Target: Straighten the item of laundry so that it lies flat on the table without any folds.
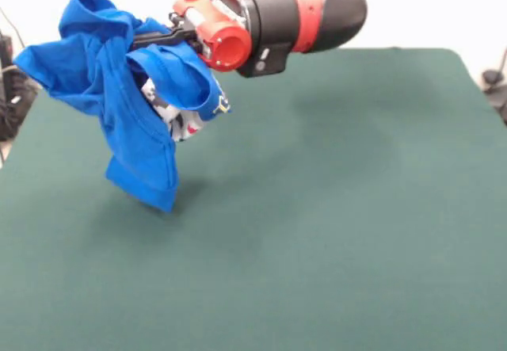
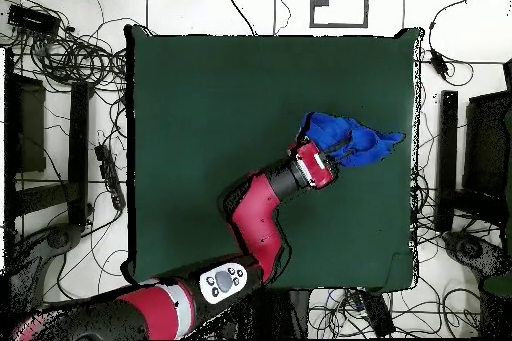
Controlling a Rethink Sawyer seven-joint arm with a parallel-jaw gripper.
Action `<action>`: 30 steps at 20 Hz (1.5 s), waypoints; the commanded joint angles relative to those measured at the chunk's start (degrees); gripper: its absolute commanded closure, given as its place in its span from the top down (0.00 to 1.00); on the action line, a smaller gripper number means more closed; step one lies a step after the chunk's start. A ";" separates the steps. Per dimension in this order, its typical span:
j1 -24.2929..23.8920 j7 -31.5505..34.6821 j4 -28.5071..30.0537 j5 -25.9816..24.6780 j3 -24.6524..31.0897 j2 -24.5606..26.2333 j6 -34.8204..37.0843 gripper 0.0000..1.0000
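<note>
- Blue T-shirt point(image 1: 119, 89) up off the table point(image 1: 356, 232) in the front view, bunched and draped from the gripper point(image 1: 162, 38), lowest fold hanging just above the green cloth with a shadow beneath it.
- Gripper clamped into the bundle near its top; black fingers mostly buried in fabric, so exact gap not readable, but cloth clearly pinched and carried.
- Only in the front view: a patch of white-grey print point(image 1: 178, 117) peeking out from inside the folds, plus a small yellow-edged tag at the hem.
- Also front view only: red wrist cap and black-and-red arm housing point(image 1: 293, 10) lying almost level, pointing toward the picture's left.
- Overhead view gives the position instead: T-shirt point(image 2: 350, 140) over the table's right part, near the right edge, about mid-height; gripper point(image 2: 330, 149) buried at its left end.
- Overhead alone shows the whole arm point(image 2: 262, 219) running up from the bottom of the picture, bending twice, reaching diagonally to the shirt.
- Print not visible from above; just a crumpled blue lump.
- Surface: dark green felt-like top point(image 2: 220, 137), smooth, faint mottling in the front view.
- Room, from overhead: pale floor, tangled black cables point(image 2: 70, 52) at the upper left, dark stands along both sides of the table.
</note>
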 commanded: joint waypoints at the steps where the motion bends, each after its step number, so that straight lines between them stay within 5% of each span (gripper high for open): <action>1: 1.73 -1.13 -0.98 12.48 12.04 0.14 -6.33 0.00; 2: 1.59 -11.35 -2.26 21.90 15.76 -0.87 -10.43 1.00; 10: 5.35 -13.73 -0.10 27.19 18.25 -4.48 -13.41 1.00; 20: 3.59 -14.78 -3.06 24.54 21.32 -4.53 -15.62 1.00; 30: -1.74 -12.98 2.16 12.31 28.31 -12.77 7.70 1.00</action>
